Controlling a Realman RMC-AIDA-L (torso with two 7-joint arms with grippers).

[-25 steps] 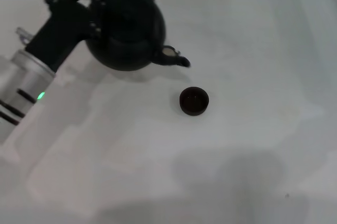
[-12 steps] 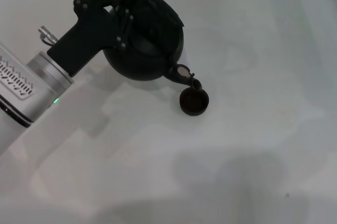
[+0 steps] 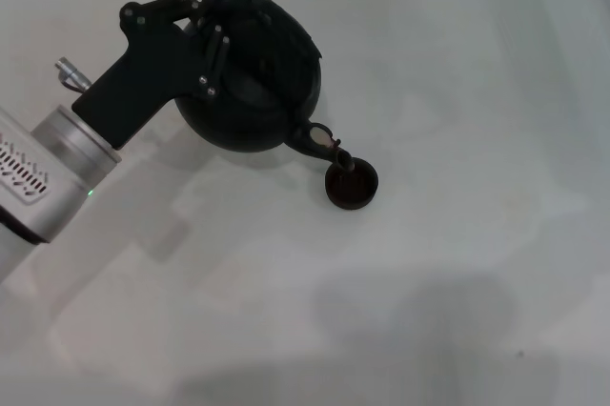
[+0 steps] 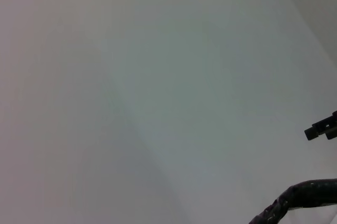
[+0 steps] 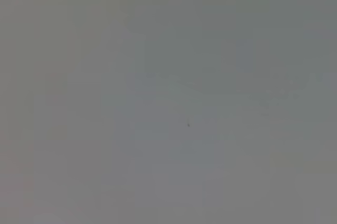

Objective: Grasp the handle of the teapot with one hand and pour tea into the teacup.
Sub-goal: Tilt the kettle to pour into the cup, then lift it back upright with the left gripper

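Over the teacup [image 3: 351,187], the left hand [image 3: 212,32], pinching the handle [image 4: 295,199], tips the teapot [image 3: 253,72]; pouring underway, next needs steady tilt.

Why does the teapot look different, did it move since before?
Yes. The left gripper carried the teapot toward the teacup, which stayed put, and tipped it; its spout now hangs over the cup's rim.

Head camera looks down from above; both wrist cameras face the table [image 3: 477,91] closely
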